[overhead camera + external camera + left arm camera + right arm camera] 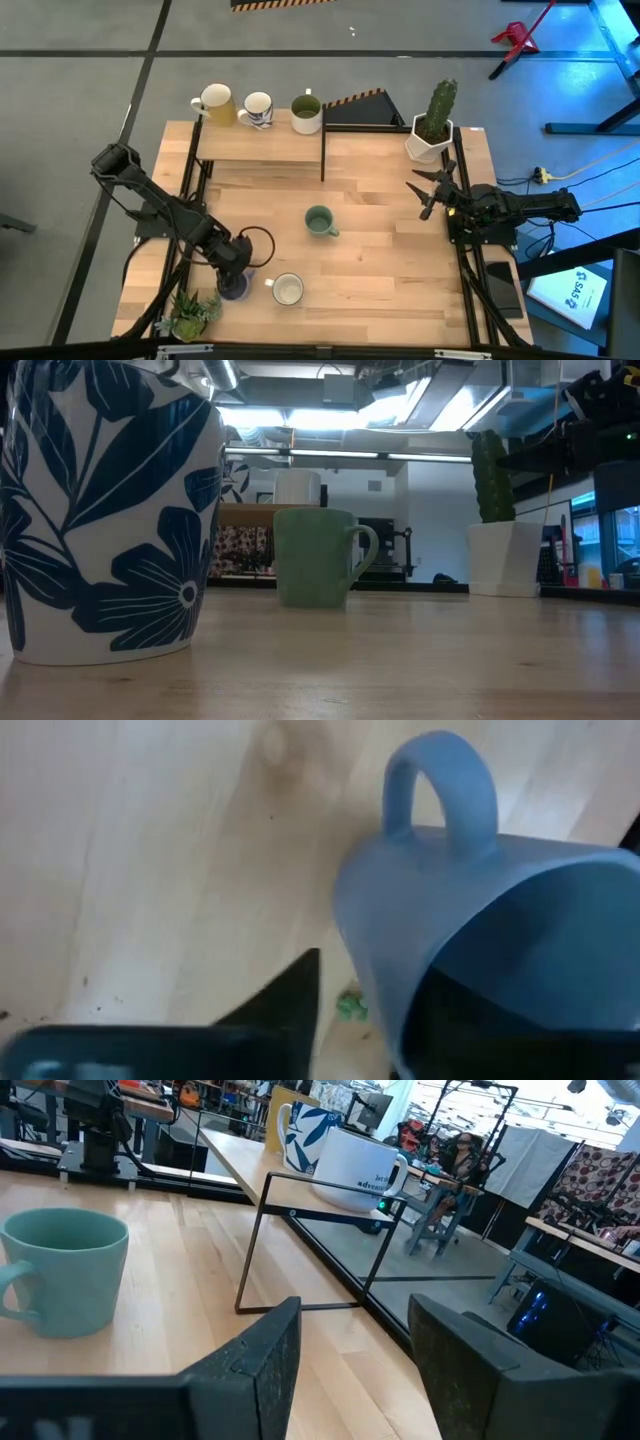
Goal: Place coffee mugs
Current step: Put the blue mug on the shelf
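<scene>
The lavender mug stands near the table's near-left corner, and my left gripper comes down over it, partly open and closing. One finger is outside the wall opposite the handle; the other is inside the mug. The sage green mug stands mid-table. A whitish mug sits near the front edge. On the shelf stand the cream-yellow mug and two whitish ones. My right gripper waits open at the right edge. My left gripper straddles the lavender mug's wall on the side opposite the handle, coming from above. A gap shows between the outer finger and the wall. Whether the inner finger touches the mug I cannot tell. The mug rests on the table.
A white faceted pot with a cactus stands at the far-right corner, close to my right gripper. A small green plant sits at the near-left corner beside the lavender mug. The black shelf frame spans the far-left part of the table.
</scene>
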You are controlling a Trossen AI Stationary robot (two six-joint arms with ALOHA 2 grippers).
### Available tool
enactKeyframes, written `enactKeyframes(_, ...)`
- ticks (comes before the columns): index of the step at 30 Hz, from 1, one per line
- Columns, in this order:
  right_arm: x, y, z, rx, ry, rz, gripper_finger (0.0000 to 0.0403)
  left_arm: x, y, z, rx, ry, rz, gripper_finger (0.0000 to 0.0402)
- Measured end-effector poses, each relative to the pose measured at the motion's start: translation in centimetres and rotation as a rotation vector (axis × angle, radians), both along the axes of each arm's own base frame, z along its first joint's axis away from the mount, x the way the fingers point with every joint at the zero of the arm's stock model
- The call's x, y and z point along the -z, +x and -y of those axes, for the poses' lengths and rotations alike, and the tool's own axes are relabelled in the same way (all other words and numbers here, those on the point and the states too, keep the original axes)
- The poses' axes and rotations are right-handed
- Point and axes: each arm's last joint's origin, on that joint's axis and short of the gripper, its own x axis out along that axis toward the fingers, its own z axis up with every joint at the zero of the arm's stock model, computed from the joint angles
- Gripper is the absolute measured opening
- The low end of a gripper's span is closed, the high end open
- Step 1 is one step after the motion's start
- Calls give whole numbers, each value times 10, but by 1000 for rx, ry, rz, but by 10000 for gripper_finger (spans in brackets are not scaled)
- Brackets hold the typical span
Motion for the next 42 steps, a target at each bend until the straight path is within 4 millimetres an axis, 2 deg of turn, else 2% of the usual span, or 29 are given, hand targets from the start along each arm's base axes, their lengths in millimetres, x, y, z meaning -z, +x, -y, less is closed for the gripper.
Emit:
enactKeyframes(3, 0, 0, 0, 0, 0, 0, 177, 5, -2, -3, -55, 5, -27, 31)
enactKeyframes(4, 0, 0, 0, 0, 0, 0, 177, 7, -3, -5, -92, 12, -42, 19)
enactKeyframes(9, 1, 0, 0, 0, -1, -11, 177, 6, 2, -11, -280, 2, -66, 12)
enactKeyframes(13, 3, 0, 0, 0, -4, -29, 177, -2, 8, -21, -465, 36, -104, 12)
enactKeyframes(18, 3, 0, 0, 0, -4, -38, 177, -35, 20, -33, -590, 31, -121, 12)
enactKeyframes(21, 3, 0, 0, 0, -4, -36, 177, -62, 23, -43, -639, 71, -125, 12)
enactKeyframes(25, 3, 0, 0, 0, -4, -36, 177, -101, 19, -63, -723, 153, -159, 12)
enactKeyframes(30, 3, 0, 0, 0, -4, -36, 177, -144, 15, -91, -859, 267, -85, 12)
enactKeyframes(35, 3, 0, 0, 0, -4, -36, 177, -167, 11, -124, -1024, 257, 12, 12)
enactKeyframes(42, 4, 0, 0, 0, -5, -43, 177, -170, -3, -175, -1165, 299, -7, 12)
